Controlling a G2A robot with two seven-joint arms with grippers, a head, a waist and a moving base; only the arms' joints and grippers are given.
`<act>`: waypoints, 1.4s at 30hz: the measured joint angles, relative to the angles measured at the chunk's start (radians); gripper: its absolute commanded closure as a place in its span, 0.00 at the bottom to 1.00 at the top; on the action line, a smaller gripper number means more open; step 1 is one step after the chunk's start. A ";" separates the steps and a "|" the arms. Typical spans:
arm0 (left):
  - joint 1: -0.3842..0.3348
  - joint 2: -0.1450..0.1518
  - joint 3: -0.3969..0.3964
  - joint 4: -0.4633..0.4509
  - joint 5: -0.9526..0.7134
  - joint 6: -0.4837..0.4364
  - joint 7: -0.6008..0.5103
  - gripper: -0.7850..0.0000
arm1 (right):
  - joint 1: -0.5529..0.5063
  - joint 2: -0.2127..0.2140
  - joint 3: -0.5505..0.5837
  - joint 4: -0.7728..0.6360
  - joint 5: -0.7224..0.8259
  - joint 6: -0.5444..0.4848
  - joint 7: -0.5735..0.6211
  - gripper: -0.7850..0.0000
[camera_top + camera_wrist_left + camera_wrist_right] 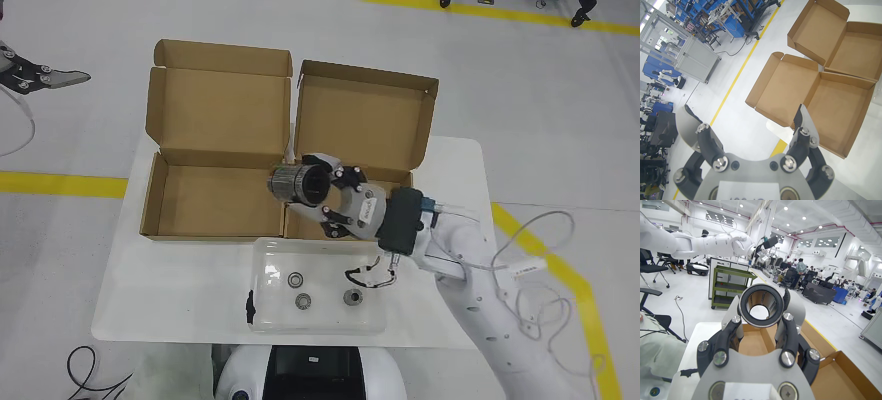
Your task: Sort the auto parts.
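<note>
The right arm's jaws are clenched on a linear bearing, pinching its barrel from both sides. Its bore runs along the wrist's line of sight, with one black-ringed end facing back at the camera. That side-on pinch looks chosen to keep the round sleeve from rolling out, and to let it drop flat once the jaws part.

In the top view the bearing hangs clear of any floor, above the line where the left cardboard box and the right cardboard box meet. I cannot tell which box it is truly over. It seems held high enough to pass the box walls, so the step in hand looks like carrying it to a box, not yet setting it down.

Nearer the robot, on the white surface, sits a clear tray with the remaining parts: two small ring bearings and a darker round part. They lie well apart from the right jaws — behind and below them.

The left arm's jaws are released, their fingers spread with nothing between. They hang off the surface over the floor, beyond the left box, where they leave the boxes unobstructed.
</note>
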 measured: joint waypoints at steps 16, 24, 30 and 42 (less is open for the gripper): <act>0.000 0.000 0.000 0.000 0.000 0.000 0.000 0.00 | -0.097 0.019 -0.013 0.110 -0.103 0.009 0.205 1.00; 0.000 0.000 0.000 0.000 0.000 0.000 0.000 0.00 | -0.067 0.009 -0.056 0.181 -0.118 0.125 0.417 1.00; 0.000 0.000 0.000 0.000 0.000 0.000 0.000 0.00 | -0.017 -0.003 -0.085 0.256 -0.104 0.170 0.439 1.00; 0.000 0.000 0.000 0.000 0.000 0.000 0.000 0.00 | 0.104 -0.047 -0.168 0.415 -0.053 0.279 0.499 1.00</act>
